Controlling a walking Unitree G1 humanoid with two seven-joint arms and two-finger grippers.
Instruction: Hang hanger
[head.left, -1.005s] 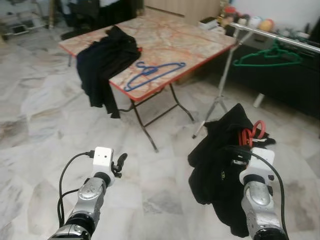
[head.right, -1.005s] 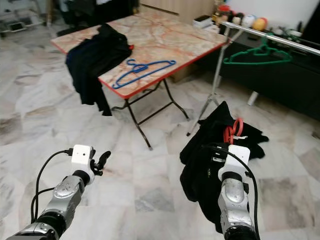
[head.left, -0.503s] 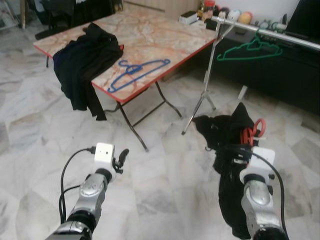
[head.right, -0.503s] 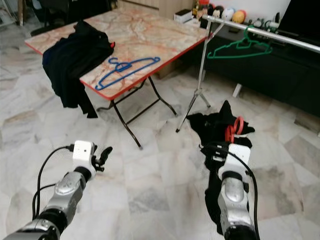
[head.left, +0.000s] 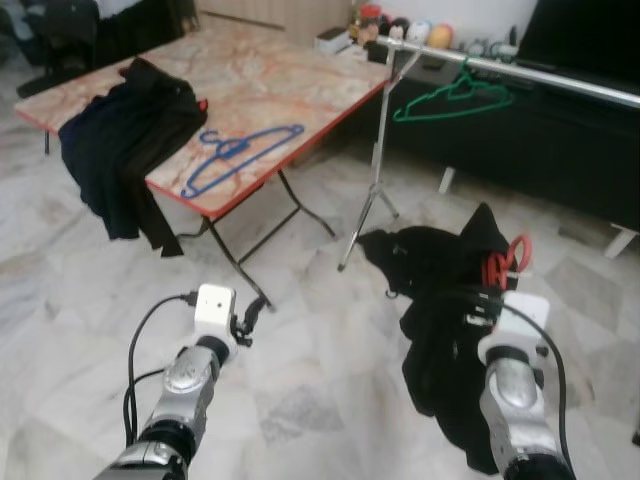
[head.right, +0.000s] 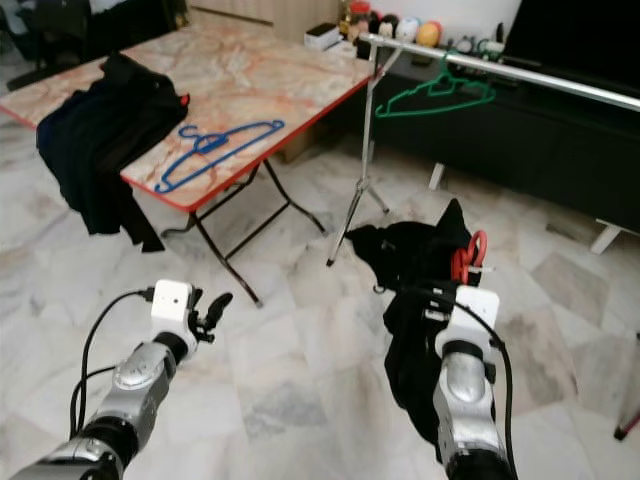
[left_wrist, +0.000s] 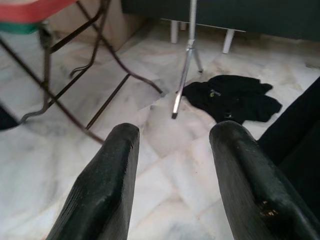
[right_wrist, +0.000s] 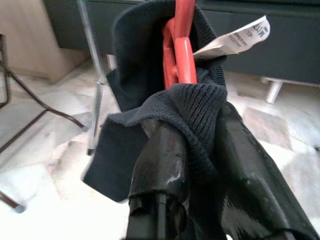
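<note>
My right gripper (right_wrist: 200, 150) is shut on a red hanger (right_wrist: 181, 55) and on the black knit garment (right_wrist: 145, 75) draped over it. The garment (head.left: 450, 350) hangs low at my right, and the hanger's red hook (head.left: 505, 262) sticks out above it. Ahead runs a silver rail (head.left: 520, 72) on a tripod stand (head.left: 372, 170), with a green hanger (head.left: 448, 95) hung on it. My left gripper (left_wrist: 172, 140) is open with nothing between its fingers, held low at my left (head.left: 250, 315).
A folding marble-top table (head.left: 270, 90) stands ahead left, carrying a blue hanger (head.left: 235, 160) and a black garment (head.left: 120, 140) that droops over its edge. A black cloth (left_wrist: 230, 97) lies on the floor by the stand's foot. A dark low cabinet (head.left: 560, 150) sits behind the rail.
The whole view has swung right and come closer, so the table has slid left and the rail stands more central. Both grippers keep their pose; the right still holds hanger and garment.
</note>
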